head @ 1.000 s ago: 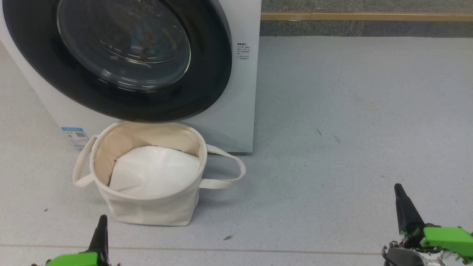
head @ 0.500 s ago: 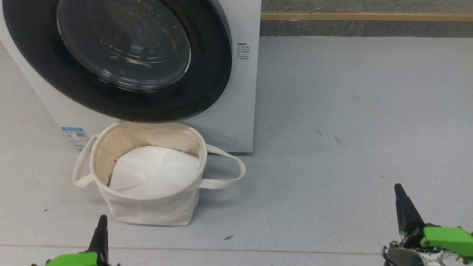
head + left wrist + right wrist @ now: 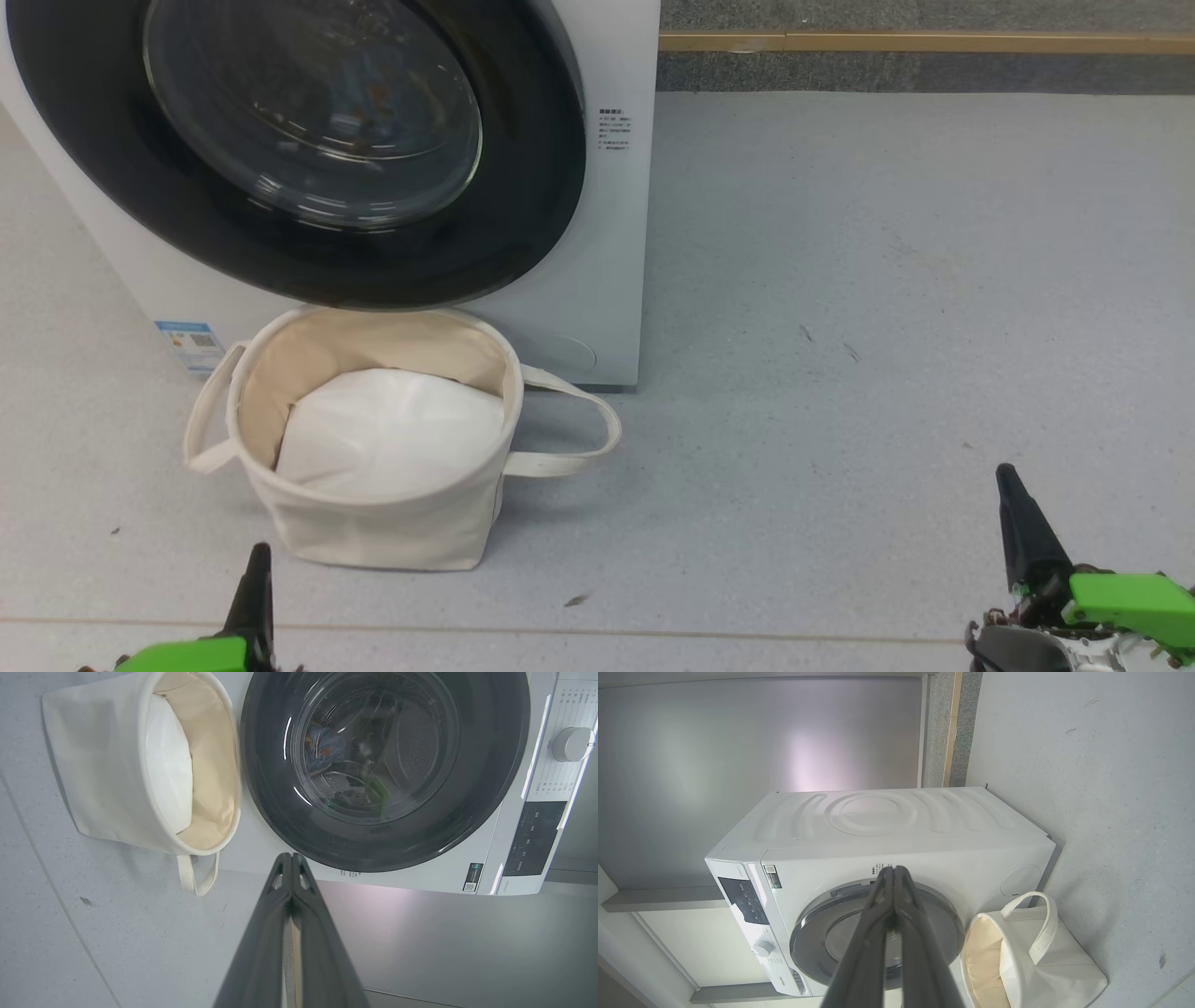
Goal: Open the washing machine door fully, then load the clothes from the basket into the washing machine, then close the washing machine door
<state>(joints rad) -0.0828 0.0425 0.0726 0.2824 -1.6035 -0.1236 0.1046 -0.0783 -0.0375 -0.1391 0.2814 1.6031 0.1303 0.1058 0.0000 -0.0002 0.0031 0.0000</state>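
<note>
The white washing machine (image 3: 611, 233) fills the upper left of the head view, its black-rimmed round door (image 3: 308, 140) standing slightly ajar. Through the door glass in the left wrist view I make out a bit of blue cloth with orange marks (image 3: 327, 746) inside the drum. The cream canvas basket (image 3: 373, 537) stands on the floor right in front of the machine, holding plain white padding (image 3: 392, 429). My left gripper (image 3: 255, 569) is shut and empty just in front of the basket. My right gripper (image 3: 1008, 490) is shut and empty far to the right.
Grey speckled floor (image 3: 840, 327) spreads to the right of the machine. A dark kerb with a wooden strip (image 3: 924, 42) runs along the back. The basket's loop handle (image 3: 579, 420) sticks out to the right. The control panel and knob (image 3: 572, 744) sit above the door.
</note>
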